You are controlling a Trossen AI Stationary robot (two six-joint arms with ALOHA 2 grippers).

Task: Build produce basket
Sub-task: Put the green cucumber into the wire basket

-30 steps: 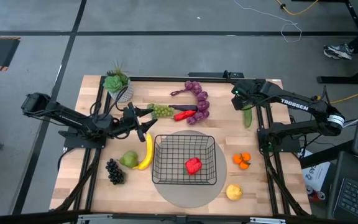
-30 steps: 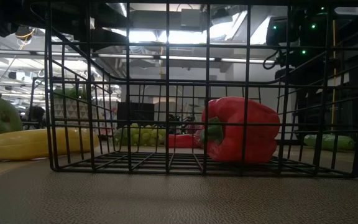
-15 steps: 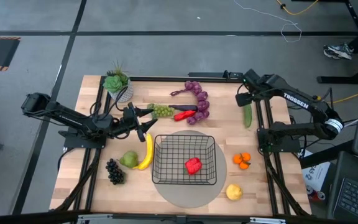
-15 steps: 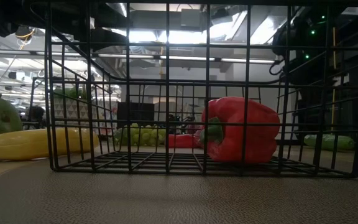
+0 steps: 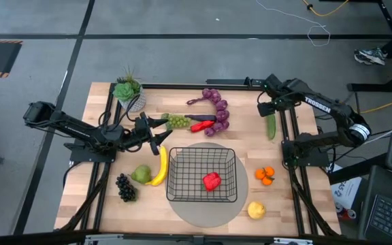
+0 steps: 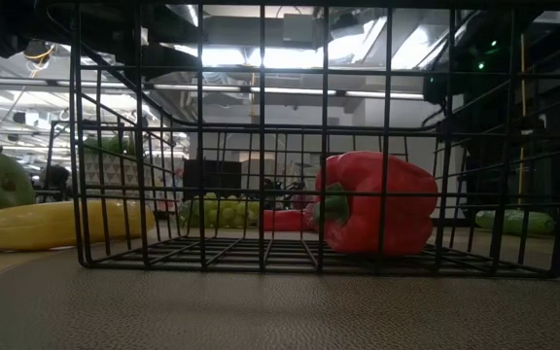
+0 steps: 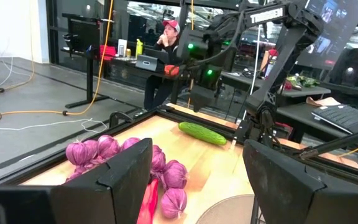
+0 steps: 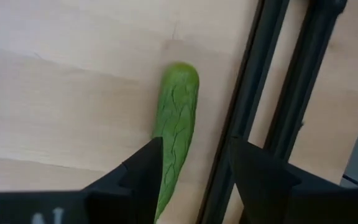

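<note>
The black wire basket [image 5: 203, 175] stands on a round grey mat and holds one red pepper [image 5: 211, 181] [image 6: 372, 204]. My right gripper [image 5: 267, 109] [image 8: 194, 171] is open and hovers over the far end of the green cucumber [image 5: 271, 127] [image 8: 176, 127], which lies on the wood by the right frame rail. My left gripper [image 5: 160, 133] [image 7: 194, 180] is open, level, left of the green grapes [image 5: 177, 122] and a long red pepper [image 5: 201, 126]. Purple onions [image 5: 218, 109] [image 7: 160, 168] curve beyond them.
Banana [image 5: 160, 165], pear [image 5: 141, 174] and dark grapes [image 5: 125, 187] lie left of the basket. Orange pieces [image 5: 265, 175] and a lemon [image 5: 256, 209] lie to its right. A potted succulent [image 5: 128, 92] stands at the far left corner. Black frame rails [image 8: 253, 118] run beside the cucumber.
My right gripper has moved a little lower, settling over the cucumber's far end, and its wrist has turned. The left arm and all the produce have stayed where they were.
</note>
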